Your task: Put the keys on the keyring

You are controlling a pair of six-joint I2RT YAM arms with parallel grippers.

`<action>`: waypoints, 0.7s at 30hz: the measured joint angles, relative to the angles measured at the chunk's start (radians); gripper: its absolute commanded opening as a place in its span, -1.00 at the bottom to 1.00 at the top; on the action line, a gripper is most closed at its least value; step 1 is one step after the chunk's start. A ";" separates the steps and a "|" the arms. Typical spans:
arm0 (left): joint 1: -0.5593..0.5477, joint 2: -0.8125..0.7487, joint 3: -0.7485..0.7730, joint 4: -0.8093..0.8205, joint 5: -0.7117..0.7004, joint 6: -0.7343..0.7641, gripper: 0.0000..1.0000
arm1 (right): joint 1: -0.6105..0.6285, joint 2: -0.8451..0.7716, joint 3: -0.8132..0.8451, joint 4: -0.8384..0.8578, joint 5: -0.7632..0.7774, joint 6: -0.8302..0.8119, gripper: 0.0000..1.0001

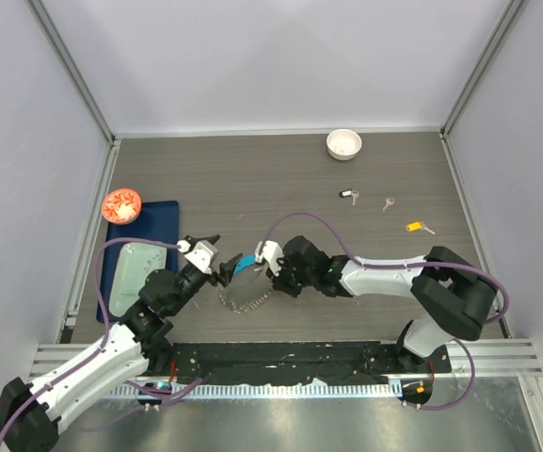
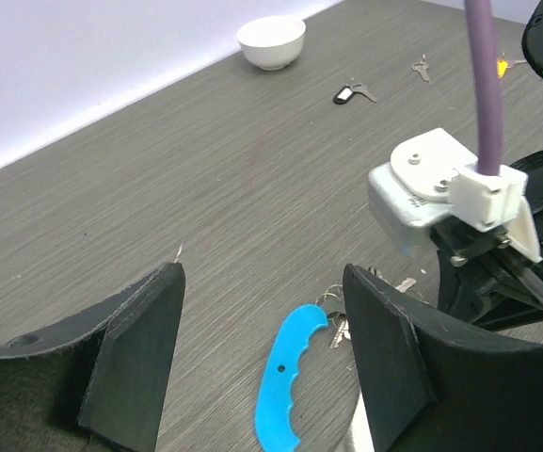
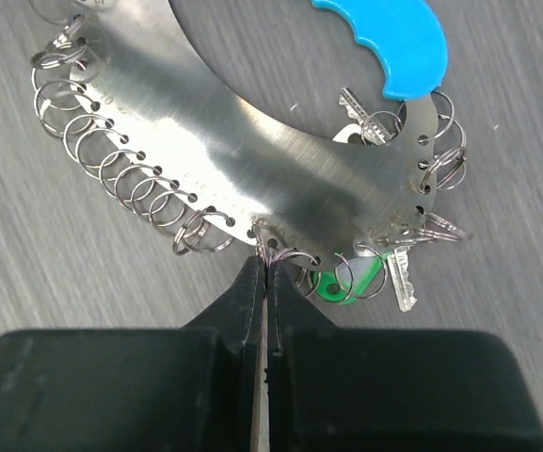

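The keyring [image 3: 252,160] is a curved steel plate lined with small split rings and ending in a blue plastic segment [image 3: 389,42]. It lies on the table [image 1: 246,294]. A green-tagged key [image 3: 339,282] and plain silver keys [image 3: 401,275] hang on it. My right gripper [image 3: 264,259] is shut on one split ring at the plate's edge; it also shows in the top view [image 1: 263,281]. My left gripper [image 2: 260,282] is open and empty, above the blue segment [image 2: 290,386]; in the top view [image 1: 222,259] it is just left of the ring. Loose keys lie far right: black-tagged [image 1: 348,195], plain [image 1: 387,202], yellow-tagged [image 1: 419,227].
A small white bowl [image 1: 343,143] stands at the back right. A blue tray [image 1: 163,221] with a clear lid and a red round thing [image 1: 121,204] lies at the left. The right wrist's white camera housing [image 2: 431,188] is close to my left fingers.
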State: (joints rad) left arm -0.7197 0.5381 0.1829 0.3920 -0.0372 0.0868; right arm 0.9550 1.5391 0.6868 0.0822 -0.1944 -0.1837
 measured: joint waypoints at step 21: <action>0.000 -0.009 -0.006 -0.007 -0.031 -0.001 0.47 | 0.002 -0.099 0.167 -0.261 0.157 0.132 -0.03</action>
State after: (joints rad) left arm -0.7197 0.5289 0.1768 0.3851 -0.0681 0.0856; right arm 0.9565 1.4399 0.8539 -0.1787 -0.0376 -0.0513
